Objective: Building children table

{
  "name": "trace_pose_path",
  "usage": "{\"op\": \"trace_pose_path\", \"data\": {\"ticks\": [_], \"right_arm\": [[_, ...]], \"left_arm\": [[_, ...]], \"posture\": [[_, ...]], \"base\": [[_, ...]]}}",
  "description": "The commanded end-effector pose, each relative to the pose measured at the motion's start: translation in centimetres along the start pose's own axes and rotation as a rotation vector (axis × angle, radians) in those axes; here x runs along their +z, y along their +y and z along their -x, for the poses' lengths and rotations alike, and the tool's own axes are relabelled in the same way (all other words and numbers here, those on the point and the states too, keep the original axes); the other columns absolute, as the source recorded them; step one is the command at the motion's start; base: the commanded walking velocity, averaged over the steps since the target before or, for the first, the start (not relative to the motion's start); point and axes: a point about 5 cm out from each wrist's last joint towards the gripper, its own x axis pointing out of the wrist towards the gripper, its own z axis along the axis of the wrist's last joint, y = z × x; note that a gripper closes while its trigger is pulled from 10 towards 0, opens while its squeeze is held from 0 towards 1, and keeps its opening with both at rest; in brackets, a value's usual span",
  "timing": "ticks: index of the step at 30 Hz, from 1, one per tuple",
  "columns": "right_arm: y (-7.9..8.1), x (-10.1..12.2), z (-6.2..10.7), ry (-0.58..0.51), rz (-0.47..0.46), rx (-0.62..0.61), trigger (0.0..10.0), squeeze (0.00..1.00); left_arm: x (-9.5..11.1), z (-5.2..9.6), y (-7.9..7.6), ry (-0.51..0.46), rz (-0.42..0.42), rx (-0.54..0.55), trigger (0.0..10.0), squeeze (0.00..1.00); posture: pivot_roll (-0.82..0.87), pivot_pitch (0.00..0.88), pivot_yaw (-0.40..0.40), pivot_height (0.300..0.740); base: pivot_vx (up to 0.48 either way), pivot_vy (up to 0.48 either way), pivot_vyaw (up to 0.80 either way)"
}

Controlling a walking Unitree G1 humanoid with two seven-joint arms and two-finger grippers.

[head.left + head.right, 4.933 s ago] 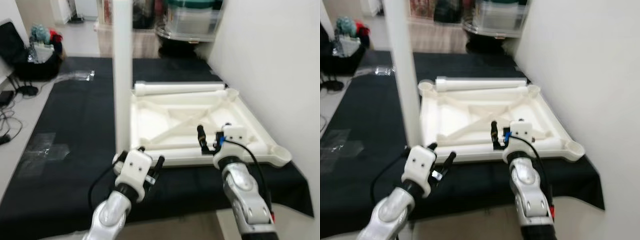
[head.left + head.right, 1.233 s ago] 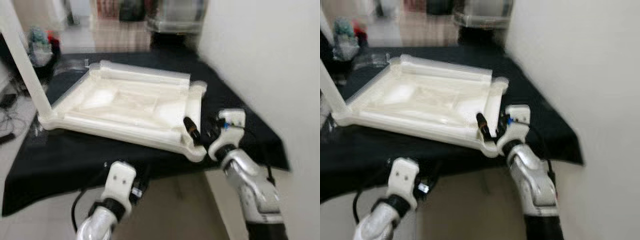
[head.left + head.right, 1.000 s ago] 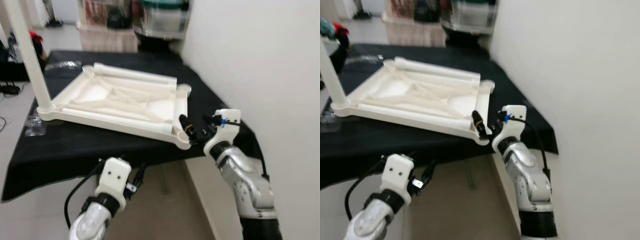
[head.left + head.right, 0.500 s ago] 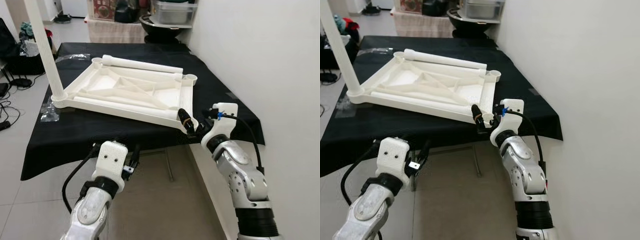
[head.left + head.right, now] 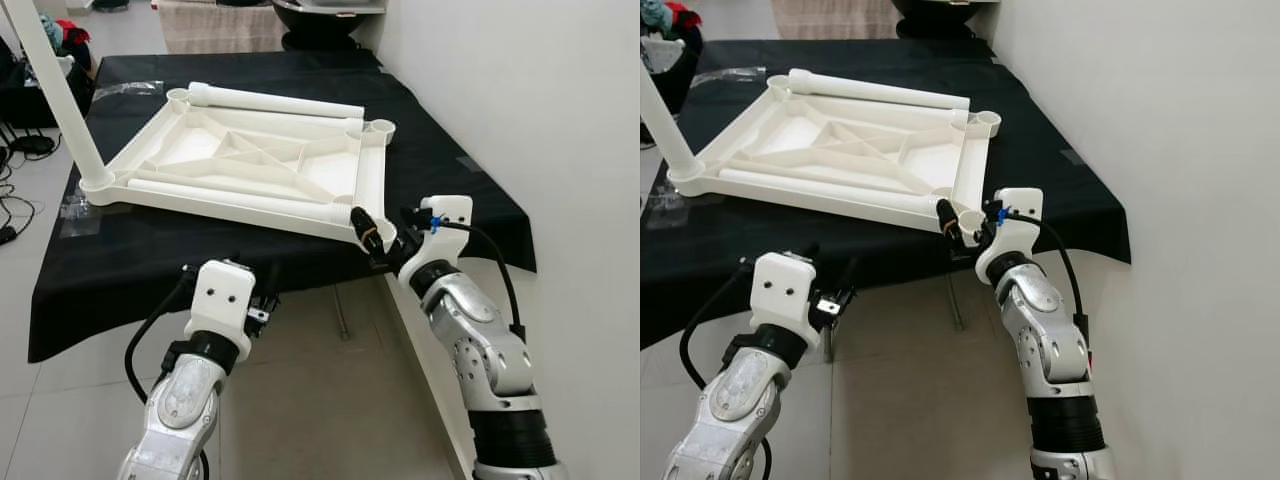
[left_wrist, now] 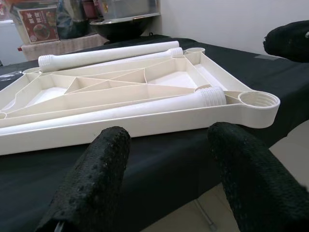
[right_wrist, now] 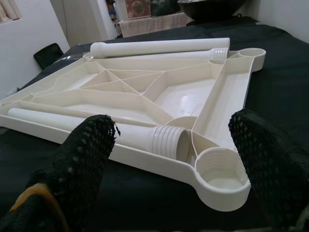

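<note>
Right gripper (image 5: 385, 238), fingers spread, straddles the near right corner socket of the inverted tabletop (image 5: 250, 165); left gripper (image 5: 255, 300), likewise spread, hangs in front of the black cloth's near edge.

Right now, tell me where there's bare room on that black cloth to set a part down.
Free: the black cloth strip along the near edge, in front of the upturned white plastic tabletop, and the corner by the white wall. Crowded: the tabletop's near corner, where the right gripper sits with fingers open.
</note>
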Motion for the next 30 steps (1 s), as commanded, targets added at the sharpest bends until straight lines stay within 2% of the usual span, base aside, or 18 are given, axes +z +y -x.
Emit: {"op": "trace_pose_path", "data": {"ticks": [1,20,25,30], "right_arm": [[-0.30,-0.12,0.17,-0.002,0.000,-0.014,10.0,0.00],[-0.26,-0.09,0.25,-0.010,0.014,-0.009,10.0,0.00],[-0.40,-0.08,0.27,-0.007,0.004,-0.011,10.0,0.00],[-0.47,-0.04,0.22,-0.001,-0.018,-0.009,10.0,0.00]], "left_arm": [[-0.42,0.16,-0.26,0.027,0.001,-0.007,10.0,0.00],[-0.67,0.25,-0.35,0.033,-0.002,-0.014,10.0,0.00],[-0.89,0.21,-0.21,0.050,0.038,0.003,10.0,0.00],[-1.00,0.29,-0.27,0.055,0.035,0.000,10.0,0.00]], "posture": [[0.07,0.129,-0.120,0.740],[0.07,0.119,-0.119,0.740],[0.07,0.123,-0.118,0.740],[0.07,0.124,-0.117,0.740]], "base": [[0.259,0.000,0.00],[0.284,0.000,0.00],[0.000,0.000,0.00],[0.000,0.000,0.00]]}}
